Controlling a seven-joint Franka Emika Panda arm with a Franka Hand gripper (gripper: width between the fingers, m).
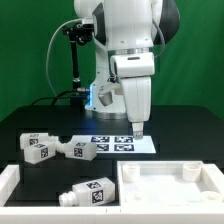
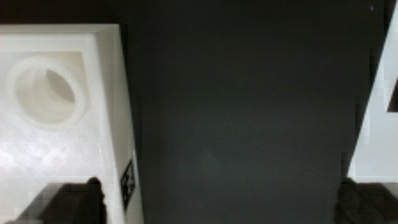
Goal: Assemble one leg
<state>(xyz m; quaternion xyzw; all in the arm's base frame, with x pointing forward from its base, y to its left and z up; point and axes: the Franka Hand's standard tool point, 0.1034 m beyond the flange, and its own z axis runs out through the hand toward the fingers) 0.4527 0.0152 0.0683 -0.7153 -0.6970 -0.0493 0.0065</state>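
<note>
Leg (image 1: 82, 150) lies just beside the marker board (image 1: 125, 142), on the exterior view's left; my claw (image 1: 139, 127) hangs over that board's other end, fingers spread, gripping nothing.

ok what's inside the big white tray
Nothing loose shows in the tray: bare white floor, small bumps at the back corners. Its near part is hidden by the white bar in front.

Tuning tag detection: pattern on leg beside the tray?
Leg: white, black-and-white square tags; clearest in exterior view.
</note>
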